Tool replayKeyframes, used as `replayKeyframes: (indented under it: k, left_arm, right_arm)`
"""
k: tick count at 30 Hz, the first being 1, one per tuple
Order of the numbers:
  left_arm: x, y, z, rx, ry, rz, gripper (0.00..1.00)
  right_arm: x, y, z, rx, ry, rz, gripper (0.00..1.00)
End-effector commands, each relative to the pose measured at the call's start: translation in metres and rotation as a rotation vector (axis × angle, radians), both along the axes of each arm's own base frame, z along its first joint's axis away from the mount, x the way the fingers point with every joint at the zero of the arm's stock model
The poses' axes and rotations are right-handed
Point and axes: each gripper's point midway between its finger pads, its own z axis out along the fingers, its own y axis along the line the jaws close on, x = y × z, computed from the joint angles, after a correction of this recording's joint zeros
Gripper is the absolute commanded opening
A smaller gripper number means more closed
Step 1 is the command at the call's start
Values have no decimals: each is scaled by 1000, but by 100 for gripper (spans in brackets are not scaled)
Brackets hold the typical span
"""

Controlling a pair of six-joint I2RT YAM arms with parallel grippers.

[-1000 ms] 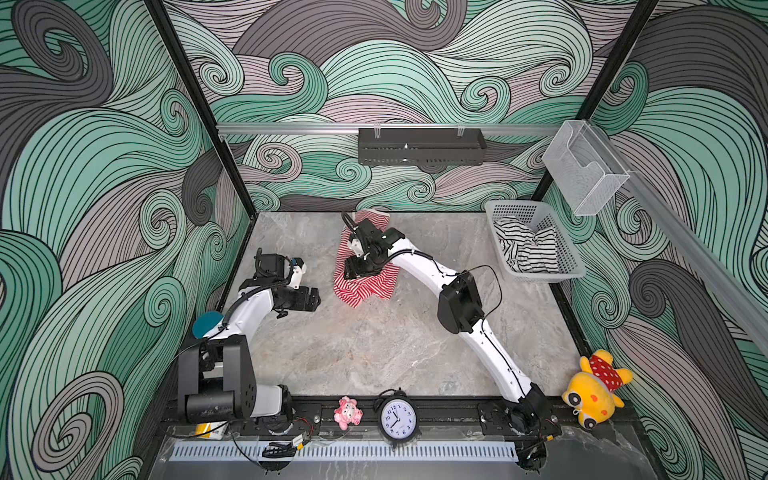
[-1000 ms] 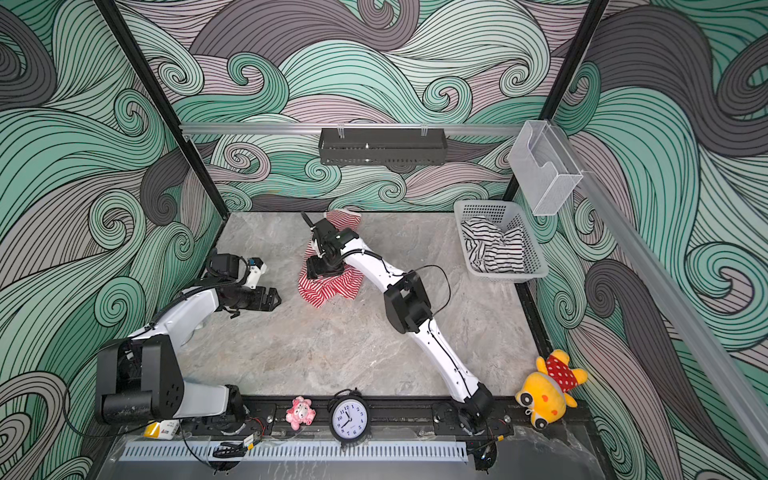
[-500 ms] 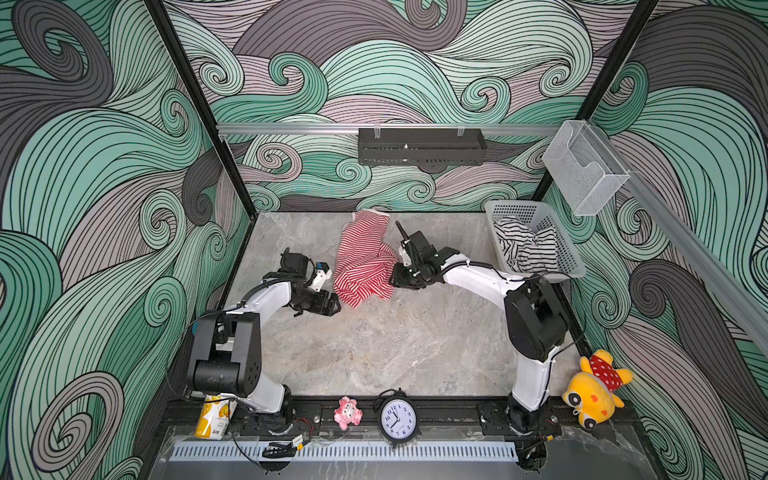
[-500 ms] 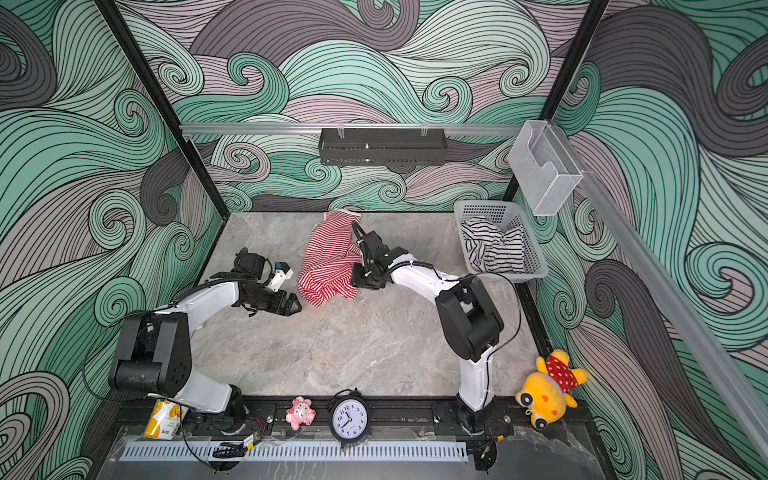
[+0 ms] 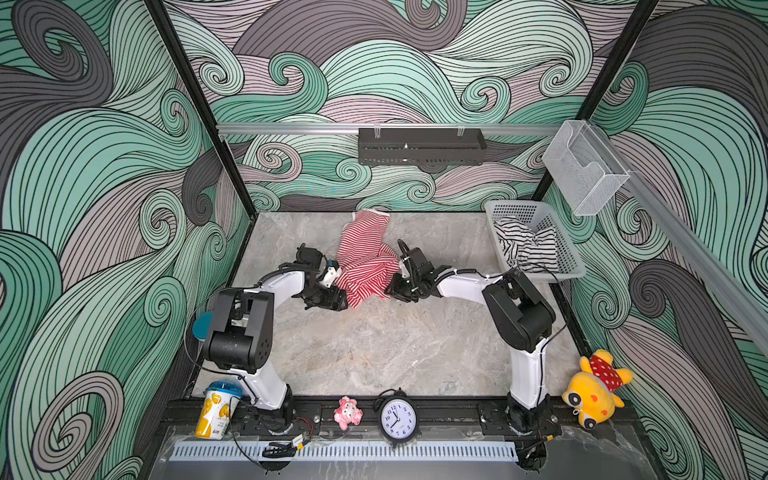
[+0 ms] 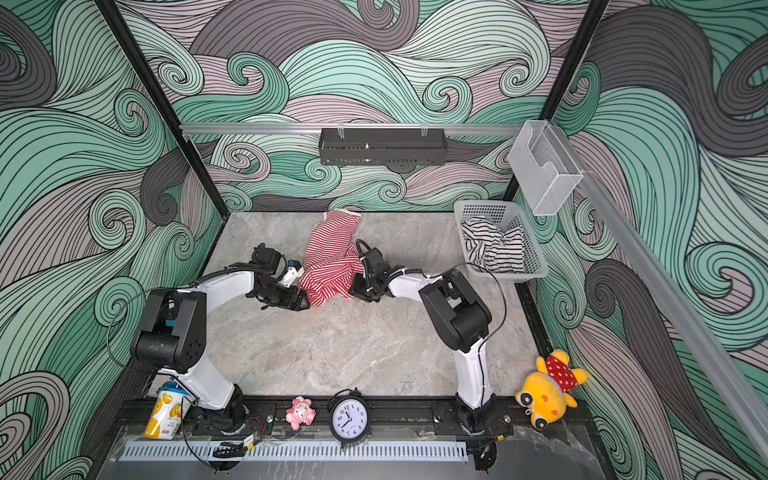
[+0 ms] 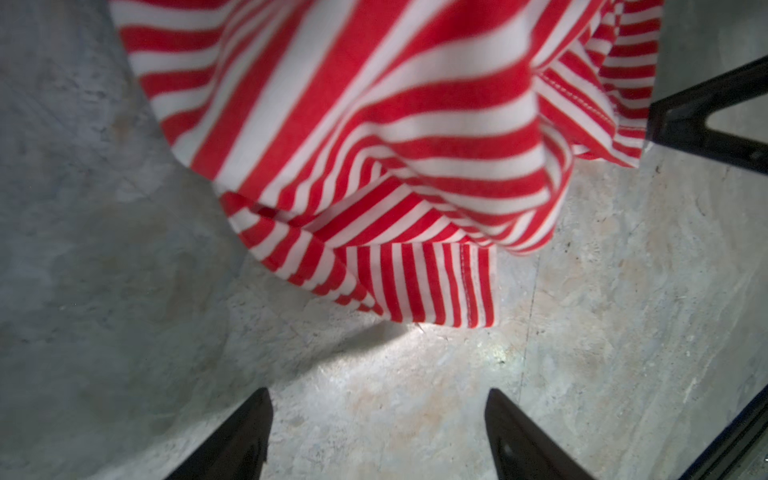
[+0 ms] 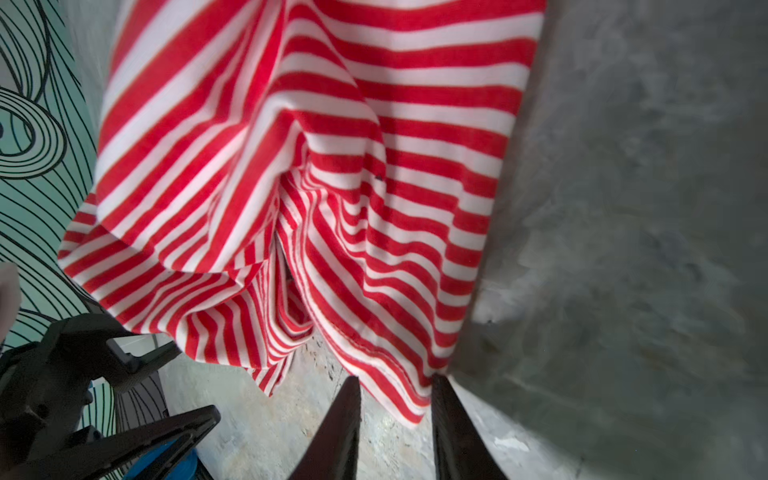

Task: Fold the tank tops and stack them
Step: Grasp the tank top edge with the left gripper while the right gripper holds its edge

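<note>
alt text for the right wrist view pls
A crumpled red-and-white striped tank top fills most of the frame over a grey marbled table. One hem corner sits between the narrowly parted jaws of the right gripper; the left gripper, open, shows at the frame's edge.

Counter (image 5: pixel 374 345): grey marbled slab.
Far middle: red-and-white tank top (image 5: pixel 365 266), crumpled.
Far right corner: white basket (image 5: pixel 521 210), standing upright.

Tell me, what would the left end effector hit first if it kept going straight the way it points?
Most likely the bare marbled tabletop: the open left end effector points mostly down at it, with the hem corner of the crumpled red-and-white striped knit tank top farther ahead.
</note>
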Motion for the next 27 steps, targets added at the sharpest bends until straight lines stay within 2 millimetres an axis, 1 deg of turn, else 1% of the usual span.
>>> replayKeyframes:
  k: [1, 4, 9, 12, 14, 17, 19, 27]
  left_arm:
    - [-2, -3, 4, 10, 19, 9, 83]
    - [-1, -3, 3, 20, 20, 11, 83]
    - [-3, -5, 3, 31, 21, 6, 83]
    - [-3, -5, 4, 38, 16, 7, 83]
    - [-4, -4, 4, 42, 13, 10, 83]
    - [-3, -3, 5, 48, 5, 12, 83]
    - [-3, -2, 6, 53, 2, 13, 83]
    - [-3, 1, 9, 65, -15, 17, 84]
  right_arm:
    - [-3, 3, -8, 28, 34, -21, 28]
    - [-5, 2, -8, 28, 38, -24, 25]
    - [-11, 0, -1, 47, 29, -30, 25]
    - [-15, -1, -3, 36, 35, -31, 25]
    - [-16, -1, -8, 30, 45, -35, 25]
    - [-17, 2, -14, 32, 66, -39, 30]
    - [-20, 3, -13, 22, 66, -36, 31]
    - [-27, -7, -11, -54, 68, -65, 31]
